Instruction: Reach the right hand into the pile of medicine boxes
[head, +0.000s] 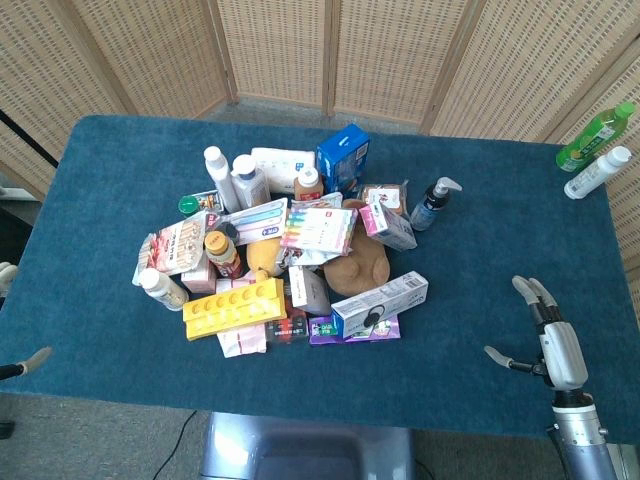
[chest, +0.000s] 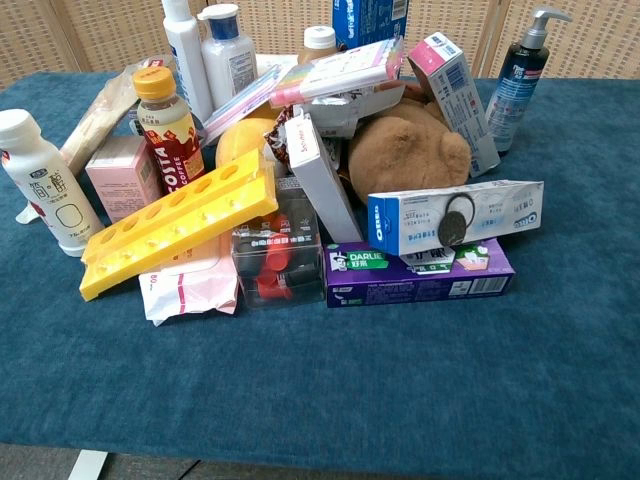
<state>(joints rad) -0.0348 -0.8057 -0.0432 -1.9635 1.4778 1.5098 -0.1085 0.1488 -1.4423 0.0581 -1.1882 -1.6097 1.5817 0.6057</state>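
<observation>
My right robot hand (head: 548, 340) hangs open and empty at four o'clock of the loose, light, slippery heap of boxes, bottles and other goods, so I'd enter by the stiff blue-and-white carton (head: 380, 303).

Head view set high, angled down over the whole blue table (head: 100, 300), chest view placed low and close at the near edge, the pile (chest: 300, 180) shared by both.

Right robot hand (head: 548, 335) with silver-grey casing, dark finger segments with pale tips, grey-blue cylindrical forearm, left robot hand (head: 28, 362) only a grey tip
</observation>
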